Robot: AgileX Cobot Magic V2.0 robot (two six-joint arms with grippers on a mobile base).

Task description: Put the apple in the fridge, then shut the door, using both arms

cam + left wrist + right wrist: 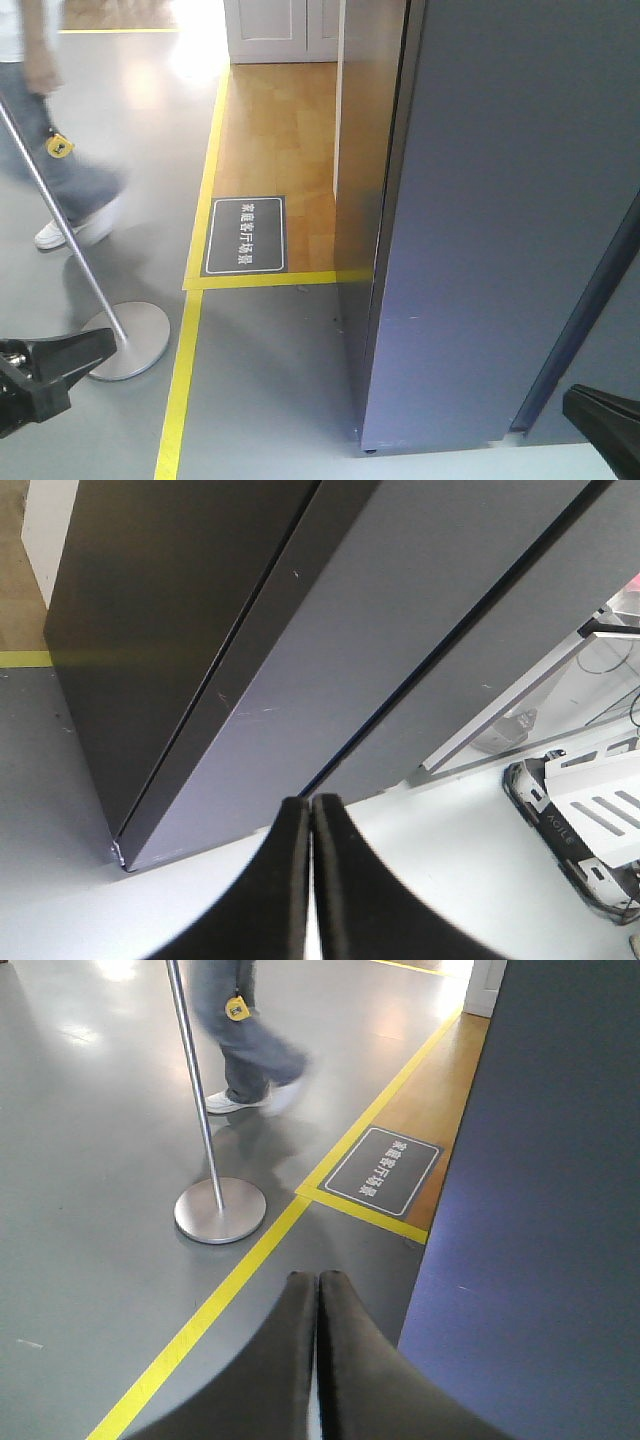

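From where I stand the fridge (380, 200) looks shut up: its tall grey door (500, 230) lies flat against the dark cabinet, with only a thin dark seam between them, seen best from the left wrist view, where the door (330, 680) runs down to its bottom corner just above the pale surface at the robot's front. The apple is nowhere to be seen in any view; neither arm carries it, so my guess is that it already sits inside behind the closed door, though nothing here proves it. The left gripper (311, 825) has its two black fingers pressed together with nothing between them, and it points at the foot of the door from a little way off, not touching. The right gripper (317, 1305) is likewise pinched closed and empty, aimed past the door's edge toward the grey floor, where a yellow tape line (250, 1260) runs beside a chrome stanchion (219, 1210) and a dark floor sign (382, 1170) lies on the wooden patch. A person (245, 1040) in jeans walks by behind the post (blurred, so mid-stride). Judging by all this, both steps of the job appear done, and what is left is at most a check that the door has seated fully along its whole height; the top of it is out of view, so I cannot vouch for that part.
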